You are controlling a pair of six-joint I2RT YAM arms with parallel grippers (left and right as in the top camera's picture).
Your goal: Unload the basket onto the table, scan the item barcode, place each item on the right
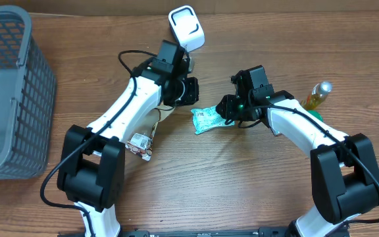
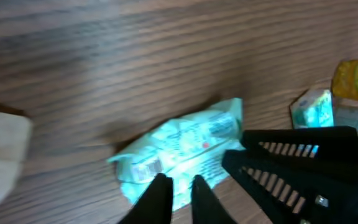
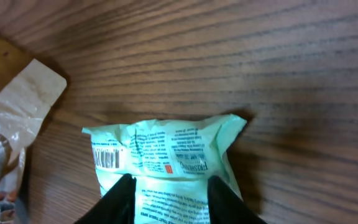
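Packet (image 3: 166,149) lies lengthwise straight ahead of my right gripper (image 3: 171,185), fingers (image 3: 120,202) astride its near end; gripped or not, I cannot tell.

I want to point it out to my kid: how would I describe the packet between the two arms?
On the wooden table, look at the very middle. There lies a flat packet, one end between the right gripper's fingers. Unlike the brown wrapper and the yellow bottle nearby, it is mint green with a black barcode.
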